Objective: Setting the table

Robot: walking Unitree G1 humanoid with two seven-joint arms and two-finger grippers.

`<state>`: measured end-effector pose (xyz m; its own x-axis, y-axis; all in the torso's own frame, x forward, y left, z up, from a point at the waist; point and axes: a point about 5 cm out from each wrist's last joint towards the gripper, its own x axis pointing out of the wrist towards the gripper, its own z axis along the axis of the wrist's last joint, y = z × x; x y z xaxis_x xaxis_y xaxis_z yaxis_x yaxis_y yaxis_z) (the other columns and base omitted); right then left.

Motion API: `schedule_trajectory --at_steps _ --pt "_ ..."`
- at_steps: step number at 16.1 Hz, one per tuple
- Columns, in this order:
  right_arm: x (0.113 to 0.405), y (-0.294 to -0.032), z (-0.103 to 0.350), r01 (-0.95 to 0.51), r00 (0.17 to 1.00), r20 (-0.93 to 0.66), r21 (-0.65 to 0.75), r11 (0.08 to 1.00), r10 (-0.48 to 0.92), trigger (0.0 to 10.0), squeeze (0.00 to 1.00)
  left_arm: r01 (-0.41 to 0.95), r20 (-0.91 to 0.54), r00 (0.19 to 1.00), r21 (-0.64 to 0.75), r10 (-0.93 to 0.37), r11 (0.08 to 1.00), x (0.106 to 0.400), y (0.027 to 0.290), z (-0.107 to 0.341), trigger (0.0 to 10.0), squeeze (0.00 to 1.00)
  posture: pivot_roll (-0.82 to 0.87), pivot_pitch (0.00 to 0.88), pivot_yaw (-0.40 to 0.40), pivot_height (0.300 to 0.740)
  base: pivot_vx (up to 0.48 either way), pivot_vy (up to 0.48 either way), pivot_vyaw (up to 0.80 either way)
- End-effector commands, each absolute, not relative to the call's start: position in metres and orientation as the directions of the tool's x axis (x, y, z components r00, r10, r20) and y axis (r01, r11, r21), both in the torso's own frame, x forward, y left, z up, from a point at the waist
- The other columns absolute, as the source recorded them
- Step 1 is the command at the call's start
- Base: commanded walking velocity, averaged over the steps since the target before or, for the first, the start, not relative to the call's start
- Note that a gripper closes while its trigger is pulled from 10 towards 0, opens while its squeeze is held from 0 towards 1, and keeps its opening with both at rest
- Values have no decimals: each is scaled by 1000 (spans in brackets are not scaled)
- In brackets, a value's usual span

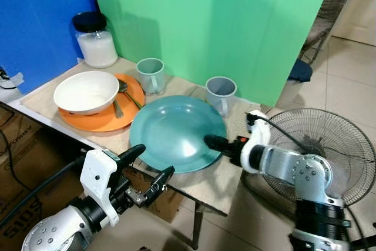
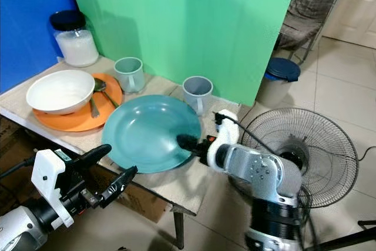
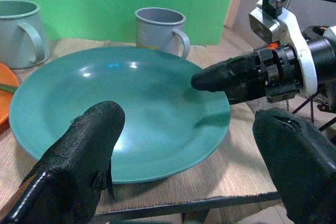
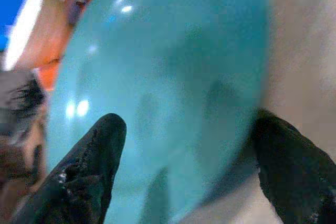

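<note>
Teal plate (image 1: 176, 132) flat on tabletop (image 1: 226, 180). Right gripper (image 1: 215, 143) over plate's right rim, jaws spread. Left gripper (image 1: 151, 166) near front edge, jaws spread.

Big teal plate (image 4: 173, 77) up close & blurry, w/ two black fingers (image 4: 94, 166) of right gripper (image 4: 184, 156) spread wide over it, orange plate (image 4: 50, 69) & white bowl (image 4: 29, 27) just behind.

Partial print on cardboard box (image 1: 17, 163) under the table: digits "5105" read sideways. A second line of letters above is too cut off to read.
</note>
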<state>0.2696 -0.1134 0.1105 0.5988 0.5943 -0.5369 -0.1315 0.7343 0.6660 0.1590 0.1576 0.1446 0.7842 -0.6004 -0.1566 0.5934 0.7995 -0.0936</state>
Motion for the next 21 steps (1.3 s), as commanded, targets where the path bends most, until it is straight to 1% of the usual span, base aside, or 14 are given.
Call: schedule_trajectory --at_steps 1,5,11,15,21 --pt "272 -114 116 -136 599 -525 678 723 605 0 0 600 -153 782 -77 -605 796 158 158 149 10000 0 -65 0 2 740 0 0 0" --pt "272 -108 120 -138 583 -504 711 689 637 0 0 598 -157 783 -75 -602 798 158 159 148 10000 0 -67 0 1 740 0 0 0" --pt "269 -91 120 -126 543 -504 742 659 672 0 0 597 -164 784 -65 -599 800 158 159 147 10000 0 -63 0 -3 740 0 0 0" --pt "269 -90 114 -101 533 -533 730 676 656 0 0 596 -165 785 -61 -597 801 158 157 146 10000 0 -65 0 -4 740 0 0 0" --pt "270 -91 107 -42 546 -553 733 679 630 0 0 592 -167 788 -54 -592 804 159 157 146 10000 0 -67 0 -4 740 0 0 0"
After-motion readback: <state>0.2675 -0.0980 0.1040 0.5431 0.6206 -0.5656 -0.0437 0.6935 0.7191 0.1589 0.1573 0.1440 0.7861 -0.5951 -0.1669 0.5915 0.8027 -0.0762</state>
